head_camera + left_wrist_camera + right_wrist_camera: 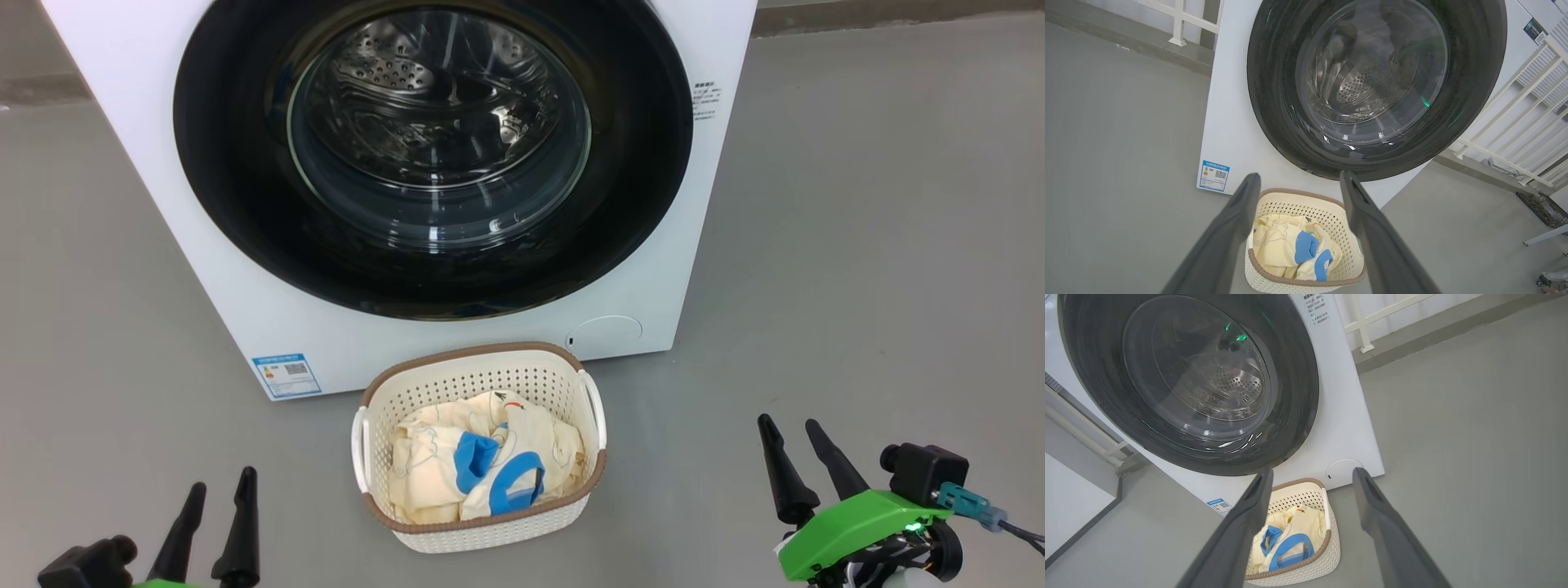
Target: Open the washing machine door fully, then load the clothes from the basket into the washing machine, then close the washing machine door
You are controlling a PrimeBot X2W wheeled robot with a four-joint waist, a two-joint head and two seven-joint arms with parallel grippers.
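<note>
The white washing machine (147, 147) stands ahead on the grey floor, and its round black-rimmed door (237, 196) lies flush against its front. Behind the glass bowl I see the steel drum (424, 106). The cream basket (539, 384) with a brown rim sits on the floor just before the machine, holding the cream-yellow clothes (433, 465) with blue trim. My left gripper (222, 482) is open at the lower left, well short of the basket. My right gripper (790, 423) is open at the lower right, also apart from it. The door (1274, 102), basket (1314, 204) and clothes (1278, 249) show past my left fingers (1241, 204); the door (1298, 396) and basket (1327, 543) past my right fingers (1367, 498).
A blue label (286, 374) and a round flap (608, 333) sit low on the machine's front. White railings (1515, 118) stand beside the machine, and another white railing (1367, 322) stands behind it. Grey floor spreads around both grippers.
</note>
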